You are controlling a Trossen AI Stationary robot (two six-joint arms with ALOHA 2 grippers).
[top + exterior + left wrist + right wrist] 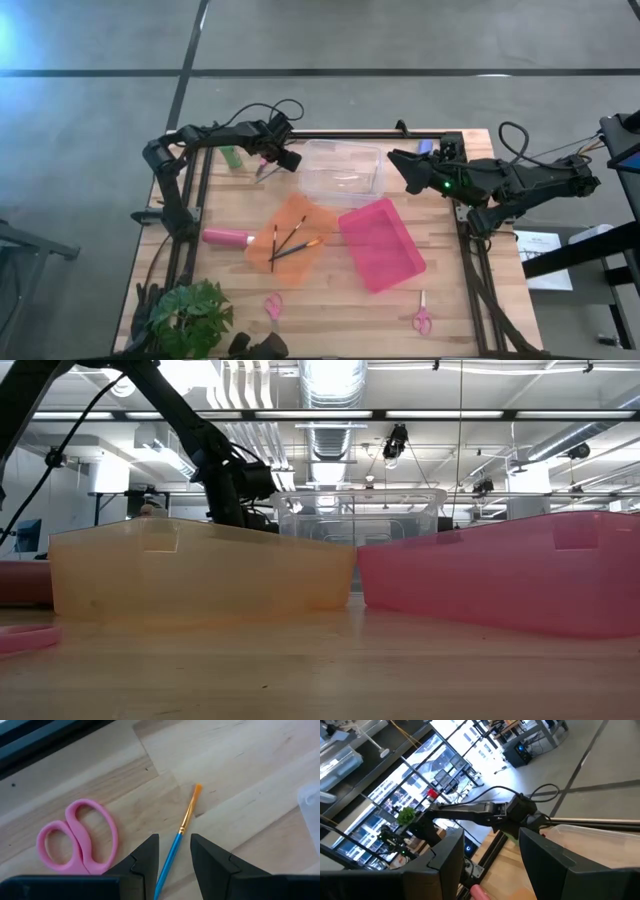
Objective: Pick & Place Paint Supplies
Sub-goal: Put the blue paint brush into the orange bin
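A blue-handled paintbrush [185, 820] with an orange tip lies flat on the wood near the table's far left. My left gripper [175, 837] points down over it, open, one finger on either side of the handle without touching it; in the high view the left gripper [272, 165] stands beside the clear tub. A green bottle [232, 155] stands just to the left of it. A pink-red bottle [228, 237] lies on its side by the orange tray [290, 215], which holds three brushes [290, 242]. My right gripper [397, 160] waits raised and level at the far right, open.
Pink scissors [75, 840] lie right beside the brush. A clear tub [342, 170] stands at the far middle and a pink tray [380, 243] at the centre right. Two more pink scissors [273, 305] [421, 318] and a plant [190, 315] sit along the near edge.
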